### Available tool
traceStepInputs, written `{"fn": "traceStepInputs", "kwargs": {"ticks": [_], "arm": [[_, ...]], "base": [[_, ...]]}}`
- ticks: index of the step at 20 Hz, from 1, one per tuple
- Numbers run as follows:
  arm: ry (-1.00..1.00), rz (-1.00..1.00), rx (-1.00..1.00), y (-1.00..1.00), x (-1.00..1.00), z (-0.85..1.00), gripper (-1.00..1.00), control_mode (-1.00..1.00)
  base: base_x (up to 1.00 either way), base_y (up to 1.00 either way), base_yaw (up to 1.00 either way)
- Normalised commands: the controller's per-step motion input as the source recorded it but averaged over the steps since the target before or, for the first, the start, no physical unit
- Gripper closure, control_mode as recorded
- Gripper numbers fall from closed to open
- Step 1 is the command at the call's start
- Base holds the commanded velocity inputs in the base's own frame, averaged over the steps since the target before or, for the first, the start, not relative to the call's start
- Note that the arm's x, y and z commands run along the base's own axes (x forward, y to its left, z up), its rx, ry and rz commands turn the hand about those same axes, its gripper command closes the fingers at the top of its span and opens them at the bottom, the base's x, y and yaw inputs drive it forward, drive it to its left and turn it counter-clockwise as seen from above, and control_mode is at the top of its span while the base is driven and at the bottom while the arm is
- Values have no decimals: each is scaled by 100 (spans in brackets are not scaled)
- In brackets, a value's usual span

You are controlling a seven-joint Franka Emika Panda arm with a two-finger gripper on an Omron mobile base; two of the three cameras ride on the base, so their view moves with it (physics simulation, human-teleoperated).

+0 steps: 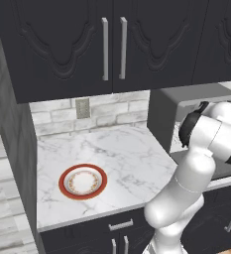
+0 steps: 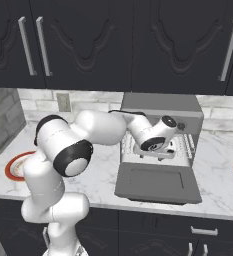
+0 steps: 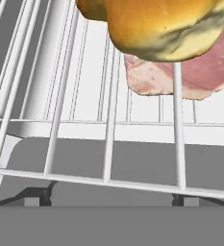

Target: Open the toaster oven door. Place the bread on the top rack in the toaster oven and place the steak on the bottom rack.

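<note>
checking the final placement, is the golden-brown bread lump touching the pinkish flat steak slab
Apart. The hand view shows the golden-brown bread lump resting on the upper white wire rack, while the pinkish flat steak slab lies on the rack beneath, seen through the wires.

You're looking at a home kitchen: dark wall cabinets (image 1: 62, 44) with bar handles, a white marble tabletop (image 1: 112, 154), grey brick backsplash (image 1: 112, 111) with a wall outlet (image 1: 82, 107), a red-rimmed plate (image 1: 83, 181), and a toaster oven (image 2: 160, 112) with its door (image 2: 157, 184) down.
</note>
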Motion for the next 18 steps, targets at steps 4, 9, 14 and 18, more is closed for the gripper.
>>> {"fn": "traceStepInputs", "kwargs": {"ticks": [4, 9, 14, 18], "arm": [[0, 6, 2, -12, 31, 12, -100, -100], [0, 5, 6, -2, 37, 11, -100, -100], [0, 2, 9, 0, 42, 12, -100, -100], [2, 2, 11, 0, 41, 20, -100, -100]], "base": [[0, 0, 0], [0, 0, 0], [0, 0, 0], [0, 0, 0]]}}
